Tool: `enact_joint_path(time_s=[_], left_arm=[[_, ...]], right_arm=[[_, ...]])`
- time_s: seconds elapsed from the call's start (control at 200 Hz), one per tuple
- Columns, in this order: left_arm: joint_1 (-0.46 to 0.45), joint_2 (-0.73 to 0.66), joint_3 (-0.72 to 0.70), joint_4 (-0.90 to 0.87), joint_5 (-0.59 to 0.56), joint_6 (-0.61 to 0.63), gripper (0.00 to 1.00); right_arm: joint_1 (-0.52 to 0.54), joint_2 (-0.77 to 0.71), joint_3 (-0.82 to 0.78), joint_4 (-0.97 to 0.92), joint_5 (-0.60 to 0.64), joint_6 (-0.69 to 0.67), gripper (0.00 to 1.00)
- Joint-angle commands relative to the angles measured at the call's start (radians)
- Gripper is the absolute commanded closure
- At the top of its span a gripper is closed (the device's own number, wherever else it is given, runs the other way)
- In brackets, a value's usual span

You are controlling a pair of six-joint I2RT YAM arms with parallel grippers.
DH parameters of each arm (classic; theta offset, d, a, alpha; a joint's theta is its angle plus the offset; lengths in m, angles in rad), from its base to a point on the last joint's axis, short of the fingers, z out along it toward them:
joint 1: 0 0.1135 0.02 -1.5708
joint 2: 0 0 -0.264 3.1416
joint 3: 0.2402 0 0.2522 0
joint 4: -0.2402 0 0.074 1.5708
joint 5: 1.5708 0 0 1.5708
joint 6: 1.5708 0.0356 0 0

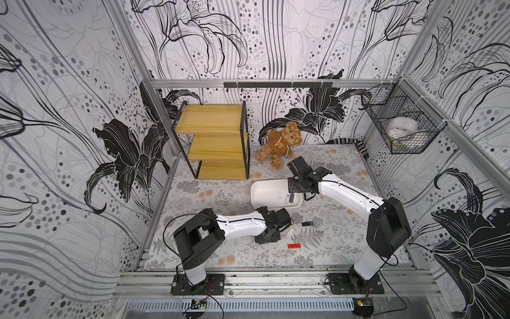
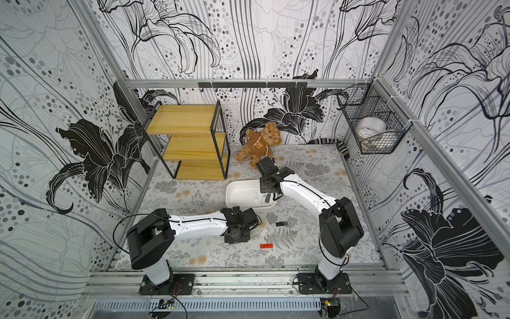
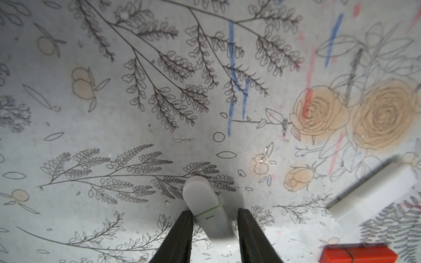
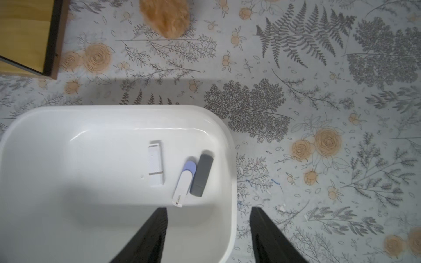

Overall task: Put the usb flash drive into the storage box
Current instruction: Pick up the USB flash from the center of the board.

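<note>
Pincer on left (image 3: 214, 210) narrowly apart around usb flash drive (image 3: 200, 198), one finger (image 3: 182, 230) against it; right pincer (image 4: 209, 208) apart, empty.

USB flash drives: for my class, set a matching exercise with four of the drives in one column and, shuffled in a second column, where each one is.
Column one
1. red flash drive
2. black flash drive
3. grey flash drive
4. white flash drive with green band

Column two
A. inside the storage box
B. between the fingers of the left hand
C. lying free on the table, farthest from the storage box
D. lying free on the table, nearer the storage box

Pairs: 1-C, 2-D, 3-A, 4-B
</note>
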Motion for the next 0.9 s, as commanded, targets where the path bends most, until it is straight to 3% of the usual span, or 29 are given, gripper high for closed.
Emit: enact_joint_path(time_s=[0.0,0.345,0.651,0.896], left_arm=[[-0.007,0.014,0.021,-0.059,0.002,0.028,0.69],[-0.007,0.017,0.042,-0.088,0.001,0.058,1.00],[0.024,-0.040,0.180,-0.219,-0.054,0.106,1.00],[0.101,-0.122,0.168,-0.278,-0.096,0.154,1.00]], right_arm=[[-0.030,-0.078,-0.057,-0.033,0.015,0.067,0.36],[-0.081,-0.239,-0.294,-0.016,-0.050,0.194,0.30],[0.015,-0.332,-0.445,-0.005,-0.098,0.382,0.30],[0.038,-0.341,-0.539,0.064,-0.168,0.442,0.30]])
